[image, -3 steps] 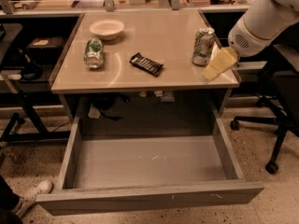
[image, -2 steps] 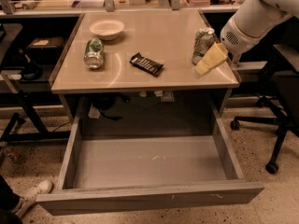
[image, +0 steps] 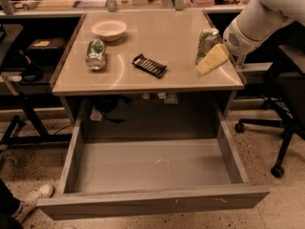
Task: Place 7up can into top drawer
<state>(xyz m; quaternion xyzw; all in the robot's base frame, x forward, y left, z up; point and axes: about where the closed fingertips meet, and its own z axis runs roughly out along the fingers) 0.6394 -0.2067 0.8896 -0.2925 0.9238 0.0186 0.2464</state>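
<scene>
The 7up can (image: 206, 43) stands upright near the right edge of the tabletop; it is silver-white with green patches. My gripper (image: 205, 67) hangs from the white arm (image: 252, 25) at the table's right side. Its pale yellow end lies just in front and to the right of the can and overlaps the can's lower right side. The top drawer (image: 152, 202) is pulled fully out below the table. Its grey floor (image: 143, 163) with white scuffs is bare.
A darker green can (image: 96, 54) lies on its side at the table's left. A white bowl (image: 109, 29) sits behind it, and a black snack bar (image: 149, 65) lies mid-table. An office chair (image: 286, 104) stands at the right. Desks and cables are at the left.
My gripper has moved left along the table's right edge, from beside the 7up can to against its lower right side. The can and the drawer have not moved.
</scene>
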